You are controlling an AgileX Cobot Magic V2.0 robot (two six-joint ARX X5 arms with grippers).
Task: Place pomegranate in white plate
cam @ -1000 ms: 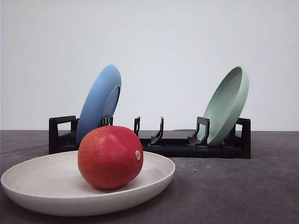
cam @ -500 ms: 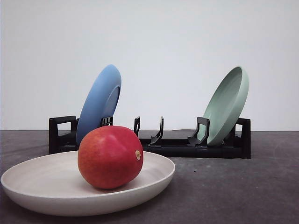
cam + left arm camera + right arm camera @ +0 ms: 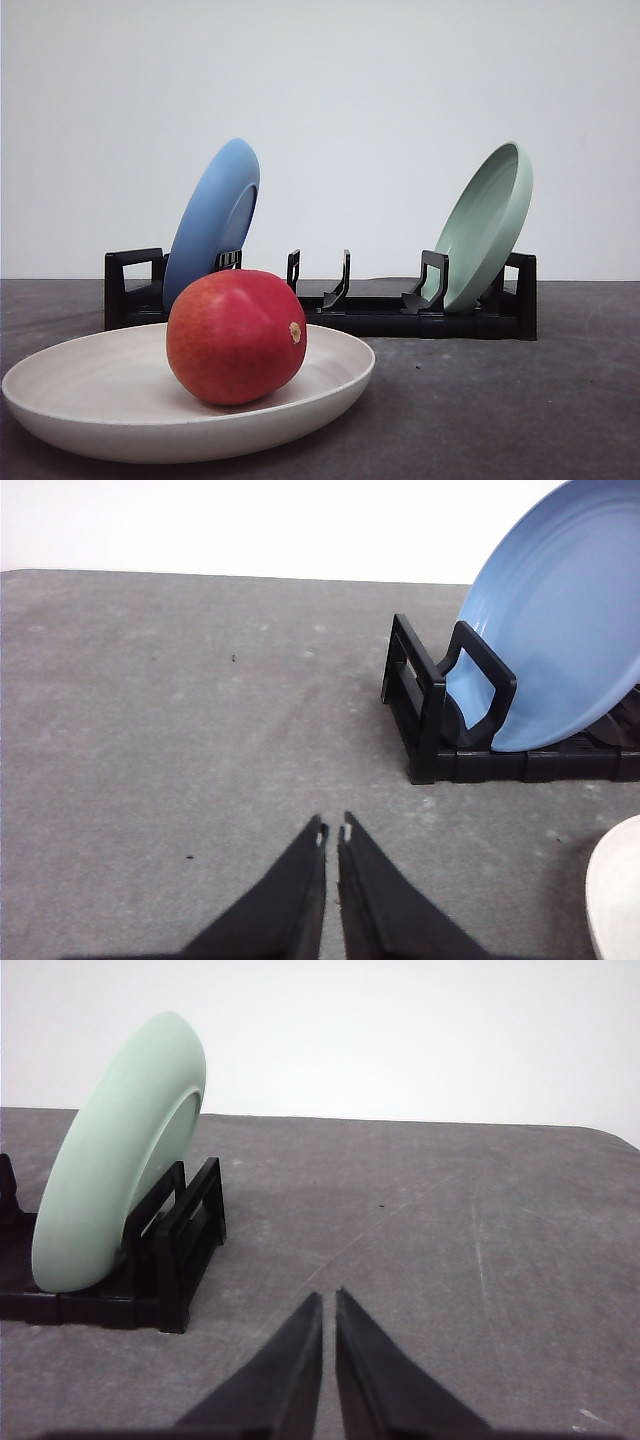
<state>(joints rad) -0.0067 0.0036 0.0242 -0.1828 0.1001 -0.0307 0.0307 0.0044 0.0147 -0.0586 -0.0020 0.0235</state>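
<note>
Though nothing here carries a readable brand, label or word, the surfaces read as follows.

Pomegranate (image 3: 236, 336): smooth rounded red fruit, with an orange-yellow blush along its upper edge and a small tan stem scar facing right; it rests inside the white plate, slightly right of the plate's middle in the front view.

White plate (image 3: 70, 385): off-white, matte, shallow and round with a raised rim, much wider than the fruit; it lies flat on the table at the near left, in front of the rack. A sliver of its rim shows in the left wrist view (image 3: 615, 892).

Table (image 3: 500, 410): dark grey, mottled and faintly speckled.

Dish rack (image 3: 400, 318): black plastic, with upright dividers, standing behind the white plate.

Blue plate (image 3: 212, 220): on edge in the rack's left end, leaning right.

Pale green plate (image 3: 488, 222): on edge in the rack's right end, leaning right.

Left end effector (image 3: 333, 832): dark fingers nearly touching at the tips, a thin slit between them, gripping nothing, above bare table near the rack's left end.

Right end effector (image 3: 328, 1297): fingers likewise drawn together, gripping nothing, above bare table beside the rack's right end.
</note>
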